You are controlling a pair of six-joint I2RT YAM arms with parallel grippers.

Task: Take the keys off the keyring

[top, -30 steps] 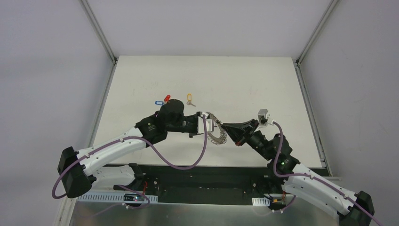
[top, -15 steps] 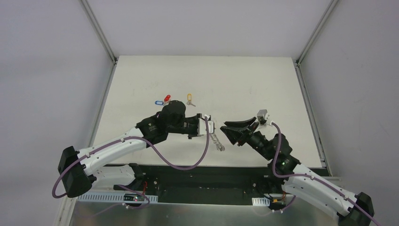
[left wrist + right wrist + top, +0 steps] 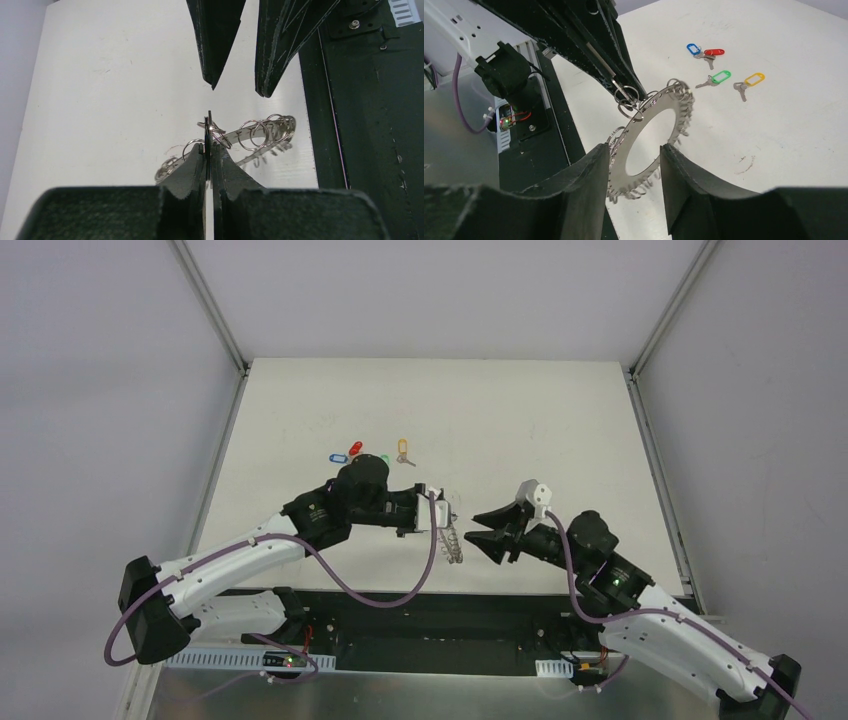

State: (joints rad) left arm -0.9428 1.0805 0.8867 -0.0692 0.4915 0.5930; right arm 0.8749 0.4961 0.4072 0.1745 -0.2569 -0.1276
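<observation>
Left arm stretches rightward, gripper pinching the keyring off the table; right gripper faces it, jaws apart, just clear.

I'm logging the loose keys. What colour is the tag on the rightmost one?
Yellow; the key's tag shows best in the right wrist view.

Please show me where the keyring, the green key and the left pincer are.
keyring (image 3: pixel 656 106), right wrist view, upper band of the flat ring.
green key (image 3: pixel 721 76), right wrist view, its green tag.
left pincer (image 3: pixel 209 146), left wrist view, midway between its tips.
</observation>
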